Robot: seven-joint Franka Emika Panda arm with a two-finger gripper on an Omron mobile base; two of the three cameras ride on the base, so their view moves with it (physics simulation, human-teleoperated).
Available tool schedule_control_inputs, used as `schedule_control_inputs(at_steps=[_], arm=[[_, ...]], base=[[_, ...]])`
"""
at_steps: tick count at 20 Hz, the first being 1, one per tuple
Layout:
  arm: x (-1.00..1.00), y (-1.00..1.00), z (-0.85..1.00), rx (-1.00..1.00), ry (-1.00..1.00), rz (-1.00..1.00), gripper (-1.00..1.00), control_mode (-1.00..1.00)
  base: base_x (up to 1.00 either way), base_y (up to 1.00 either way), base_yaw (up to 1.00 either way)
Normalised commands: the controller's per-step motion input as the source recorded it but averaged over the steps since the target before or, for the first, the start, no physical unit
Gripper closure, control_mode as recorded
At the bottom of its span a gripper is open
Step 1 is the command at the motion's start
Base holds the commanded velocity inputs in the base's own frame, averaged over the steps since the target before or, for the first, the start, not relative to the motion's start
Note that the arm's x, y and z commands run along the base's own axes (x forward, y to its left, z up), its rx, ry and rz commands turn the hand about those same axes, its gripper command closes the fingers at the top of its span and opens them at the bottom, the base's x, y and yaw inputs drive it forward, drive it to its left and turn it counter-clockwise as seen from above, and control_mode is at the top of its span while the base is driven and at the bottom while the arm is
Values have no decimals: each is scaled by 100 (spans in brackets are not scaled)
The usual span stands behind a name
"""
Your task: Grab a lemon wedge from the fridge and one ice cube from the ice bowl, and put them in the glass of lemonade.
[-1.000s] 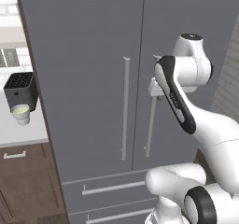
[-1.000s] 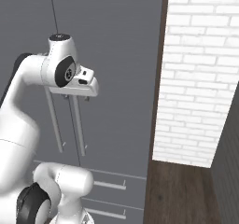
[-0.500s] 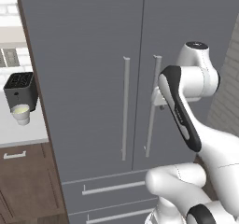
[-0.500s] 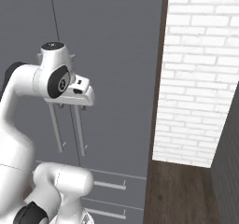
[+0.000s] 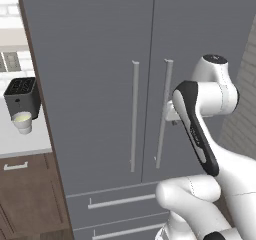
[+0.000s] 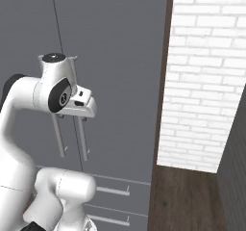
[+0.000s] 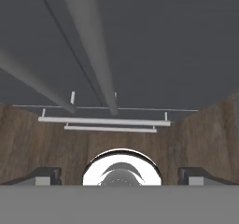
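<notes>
The grey fridge (image 5: 100,59) stands shut, its two slim vertical handles (image 5: 134,116) side by side at the door seam. My gripper (image 6: 82,110) is open a little back from the right-hand handle (image 5: 164,111), about halfway down it. In the hand view the gripper (image 7: 119,175) points down along the door, and the handles lie beyond the widely spread fingertips (image 7: 44,176), which hold nothing. The glass of lemonade (image 5: 22,122) sits on the white counter at the far left. The lemon wedge and the ice bowl are out of view.
A black toaster (image 5: 21,96) stands just behind the glass. Two fridge drawers with horizontal bars (image 5: 117,200) lie below the doors. A white brick wall (image 6: 202,81) and wood floor (image 6: 187,196) are to the fridge's right. Brown cabinets (image 5: 25,194) sit under the counter.
The hand has moved down in front of the right-hand handle and the upper arm has swung lower. The jaws stay open and the doors stay shut.
</notes>
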Motion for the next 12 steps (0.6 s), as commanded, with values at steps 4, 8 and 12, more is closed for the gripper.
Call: schedule_control_inputs(at_steps=[4, 8, 12], arm=[[0, 0, 0, 0, 0, 0, -100, 100], [0, 0, 0, 0, 0, 0, -100, 100], [0, 0, 0, 0, 0, 0, -100, 100]], base=[[-6, 23, -9], [-8, 41, -19], [-18, 27, -12]])
